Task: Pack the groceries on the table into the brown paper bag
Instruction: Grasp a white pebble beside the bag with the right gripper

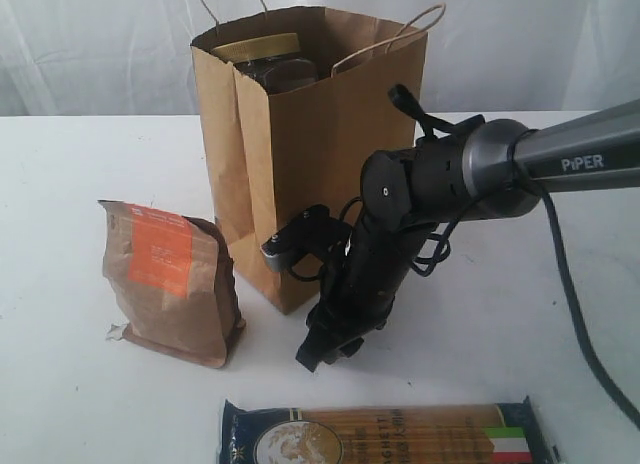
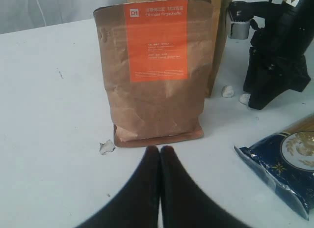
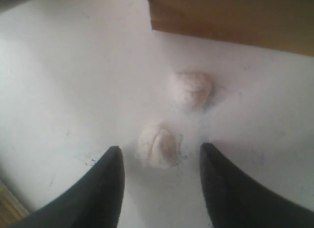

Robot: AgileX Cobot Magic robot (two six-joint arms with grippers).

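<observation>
- while the upright kraft paper pouch with the orange label (image 2: 157, 71) is standing on the large white tabletop (image 1: 60, 404) left of the bag, the left gripper (image 2: 159, 150) is pointing straight at it from just in front, jaws pressed together and gripping nothing. the pouch's long axis is running vertically, and the left arm is looking the nearer one for it.
- its label is showing "d1" and what is seeming to read "ethiopia yirgacheffe".
- the tall brown paper bag with cord handles (image 1: 330, 134) is standing in the middle, with the gold-lidded clear jar (image 1: 258, 50) showing inside its mouth.
- the right gripper (image 3: 161, 148), on an arm marked "piper", is pointing down near the bag's base. its jaws are standing roughly half apart and empty, straddling a small white pebble-like bit (image 3: 158, 145), not a grocery.
- the long dark-blue spaghetti pack (image 1: 390, 439) is lying flat nearer the camera, long axis left to right, close by the right gripper. "…aghetti" and an italian flag are showing.
</observation>
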